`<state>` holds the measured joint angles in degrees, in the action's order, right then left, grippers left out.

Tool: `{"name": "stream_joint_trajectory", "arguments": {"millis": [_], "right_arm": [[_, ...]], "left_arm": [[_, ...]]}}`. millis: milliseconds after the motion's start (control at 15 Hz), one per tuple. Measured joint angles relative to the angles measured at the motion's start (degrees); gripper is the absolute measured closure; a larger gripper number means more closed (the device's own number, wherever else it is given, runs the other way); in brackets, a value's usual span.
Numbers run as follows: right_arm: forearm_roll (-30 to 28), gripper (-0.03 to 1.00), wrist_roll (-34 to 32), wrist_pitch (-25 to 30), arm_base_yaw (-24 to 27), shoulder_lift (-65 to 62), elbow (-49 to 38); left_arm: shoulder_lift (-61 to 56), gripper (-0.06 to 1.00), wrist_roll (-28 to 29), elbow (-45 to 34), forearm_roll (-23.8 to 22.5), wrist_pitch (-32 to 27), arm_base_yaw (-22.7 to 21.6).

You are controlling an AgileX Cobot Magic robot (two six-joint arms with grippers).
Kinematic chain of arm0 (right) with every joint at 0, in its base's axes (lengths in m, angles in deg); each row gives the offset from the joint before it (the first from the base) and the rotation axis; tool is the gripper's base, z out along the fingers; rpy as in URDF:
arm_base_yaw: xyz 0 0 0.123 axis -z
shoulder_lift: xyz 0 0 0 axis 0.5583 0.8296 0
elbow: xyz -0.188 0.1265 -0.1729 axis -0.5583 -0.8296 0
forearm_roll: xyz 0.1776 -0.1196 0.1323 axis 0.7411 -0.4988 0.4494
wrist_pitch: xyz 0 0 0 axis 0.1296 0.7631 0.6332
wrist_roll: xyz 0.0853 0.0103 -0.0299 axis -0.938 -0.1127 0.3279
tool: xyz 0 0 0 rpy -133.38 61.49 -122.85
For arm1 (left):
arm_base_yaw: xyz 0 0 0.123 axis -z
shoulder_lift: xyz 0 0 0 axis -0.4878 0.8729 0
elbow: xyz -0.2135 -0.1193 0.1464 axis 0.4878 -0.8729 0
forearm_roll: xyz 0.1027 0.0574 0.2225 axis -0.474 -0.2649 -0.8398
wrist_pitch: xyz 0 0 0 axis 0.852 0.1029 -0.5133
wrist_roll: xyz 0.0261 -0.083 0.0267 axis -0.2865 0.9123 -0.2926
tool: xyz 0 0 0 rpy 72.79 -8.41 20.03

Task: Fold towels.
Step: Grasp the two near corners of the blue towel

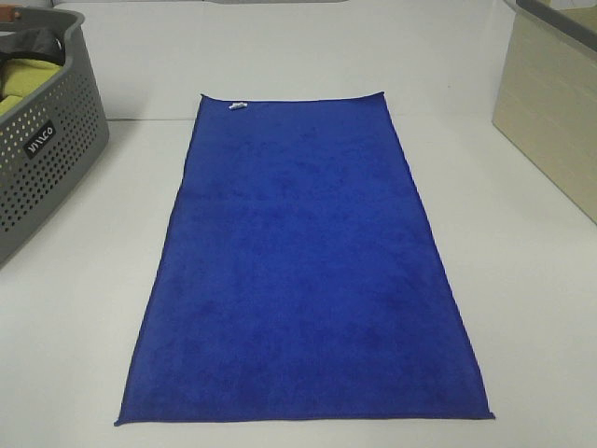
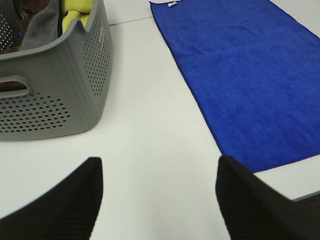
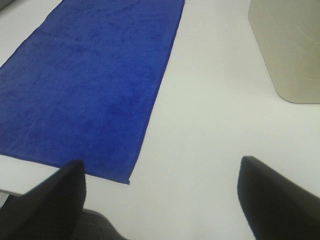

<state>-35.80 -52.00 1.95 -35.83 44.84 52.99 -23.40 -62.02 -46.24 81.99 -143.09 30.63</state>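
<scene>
Our towel (image 1: pixel 303 261) lies flat, fully spread on the table (image 1: pixel 84 327) (no fold made yet), and our left gripper (image 2: pixel 160 165) and right gripper (image 3: pixel 162 162) both hover open and empty off its near corners.

On the white table (image 1: pixel 84 317), a grey perforated basket (image 1: pixel 47 177) sits at ten o'clock, holding a yellow-green cloth (image 1: pixel 20 82) and a dark cloth (image 1: pixel 35 42), while a plain beige container (image 1: pixel 550 112) stands at two o'clock.
</scene>
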Motion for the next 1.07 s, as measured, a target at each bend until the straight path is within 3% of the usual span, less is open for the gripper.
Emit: {"name": "stream_joint_trajectory", "arguments": {"millis": [1067], "right_arm": [[0.00, 0.19, 0.00, 0.00, 0.00, 0.00, 0.00]], "left_arm": [[0.00, 0.32, 0.00, 0.00, 0.00, 0.00, 0.00]]}}
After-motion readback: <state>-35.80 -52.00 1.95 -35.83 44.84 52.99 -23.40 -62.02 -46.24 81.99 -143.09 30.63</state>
